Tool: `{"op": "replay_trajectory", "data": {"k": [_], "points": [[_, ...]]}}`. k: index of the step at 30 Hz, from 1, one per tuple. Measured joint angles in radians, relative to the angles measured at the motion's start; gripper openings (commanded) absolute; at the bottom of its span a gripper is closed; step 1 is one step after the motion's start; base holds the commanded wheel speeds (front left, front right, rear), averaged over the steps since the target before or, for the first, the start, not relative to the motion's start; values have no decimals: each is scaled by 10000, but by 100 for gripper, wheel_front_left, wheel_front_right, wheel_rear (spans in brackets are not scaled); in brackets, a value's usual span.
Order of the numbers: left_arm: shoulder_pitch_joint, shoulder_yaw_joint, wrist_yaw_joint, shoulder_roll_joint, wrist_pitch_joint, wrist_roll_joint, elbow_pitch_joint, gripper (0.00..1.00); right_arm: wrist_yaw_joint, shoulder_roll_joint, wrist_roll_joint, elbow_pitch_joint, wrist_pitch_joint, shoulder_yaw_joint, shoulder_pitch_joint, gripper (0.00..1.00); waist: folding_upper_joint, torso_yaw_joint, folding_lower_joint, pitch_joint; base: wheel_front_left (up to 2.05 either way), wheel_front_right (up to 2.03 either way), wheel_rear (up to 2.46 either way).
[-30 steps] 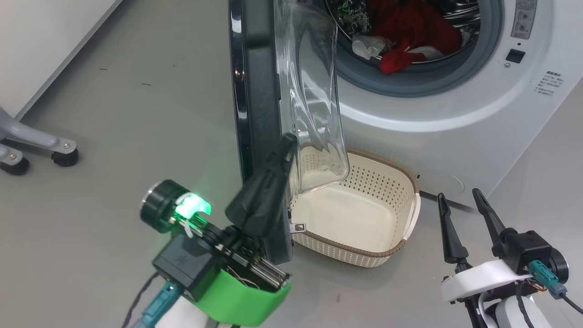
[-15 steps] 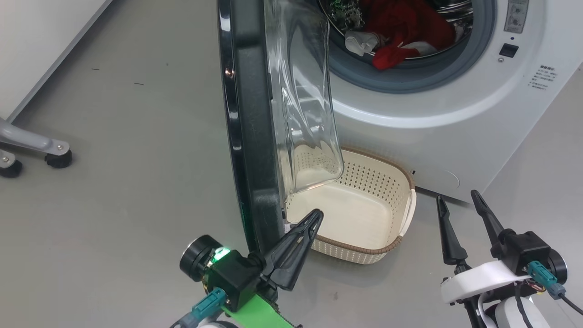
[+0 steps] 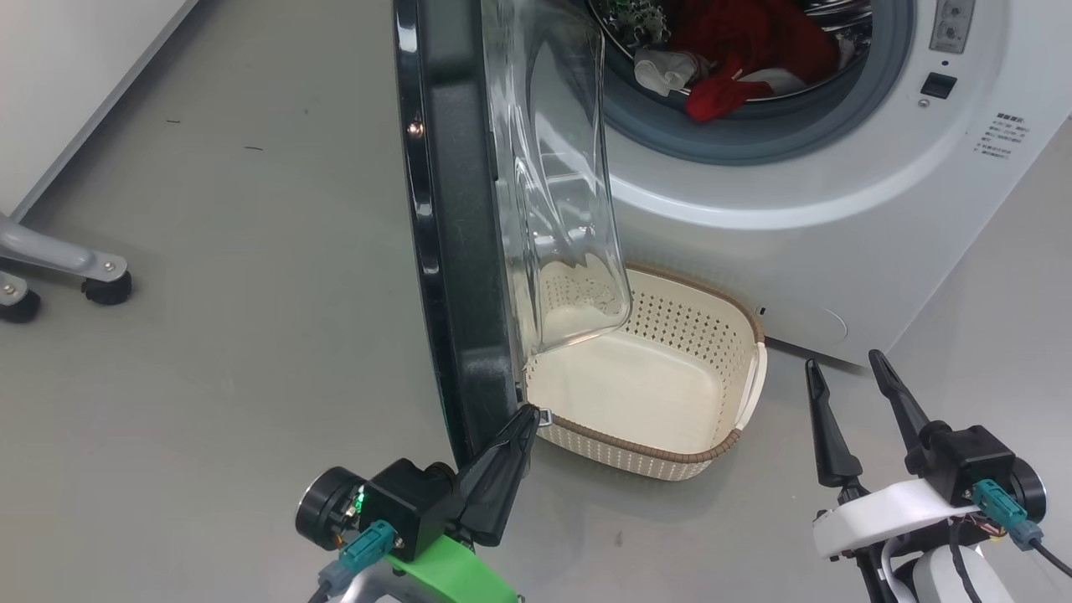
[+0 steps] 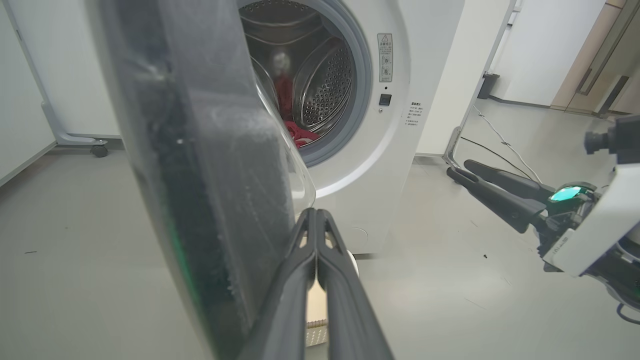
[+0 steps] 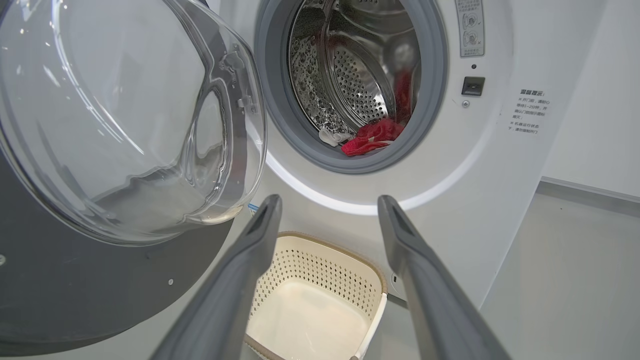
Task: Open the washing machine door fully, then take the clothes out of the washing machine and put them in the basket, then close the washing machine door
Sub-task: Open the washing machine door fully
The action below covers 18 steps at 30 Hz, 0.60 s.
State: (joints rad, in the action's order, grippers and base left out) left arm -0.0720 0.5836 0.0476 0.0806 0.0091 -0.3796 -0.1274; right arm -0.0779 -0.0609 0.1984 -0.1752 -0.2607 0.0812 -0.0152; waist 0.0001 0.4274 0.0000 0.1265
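Observation:
The washing machine point(image 3: 837, 209) stands with its door point(image 3: 452, 251) swung out edge-on toward me, glass bowl facing the drum. Red clothes point(image 3: 737, 50) and a small white cloth point(image 3: 662, 71) lie in the drum mouth. The cream basket point(image 3: 737, 335) sits on the floor under the opening, nothing in it. My left gripper point(image 3: 523, 419) is shut, holding nothing, its tips by the door's bottom inner edge; whether they touch it I cannot tell. My right gripper point(image 3: 843, 362) is open, right of the basket. In the right wrist view, the right gripper point(image 5: 330, 200) points over the basket point(image 5: 320, 250).
A grey wheeled stand leg point(image 3: 59, 268) sits on the floor at the far left, beside a white wall point(image 3: 67, 50). Cables point(image 4: 500, 145) trail on the floor right of the washer. Open grey floor lies left of the door.
My shut left gripper has come down and back along the door's inner edge to its bottom. The head view has shifted slightly. The right arm has stayed put.

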Motion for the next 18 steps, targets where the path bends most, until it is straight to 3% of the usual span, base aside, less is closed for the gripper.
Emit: {"op": "replay_trajectory", "data": {"k": [18], "points": [[21, -242, -253, 48, 339, -94, 176, 0, -94, 52, -73, -115, 0, -50, -24, 100, 0, -17, 0, 49, 0, 0, 0]]}}
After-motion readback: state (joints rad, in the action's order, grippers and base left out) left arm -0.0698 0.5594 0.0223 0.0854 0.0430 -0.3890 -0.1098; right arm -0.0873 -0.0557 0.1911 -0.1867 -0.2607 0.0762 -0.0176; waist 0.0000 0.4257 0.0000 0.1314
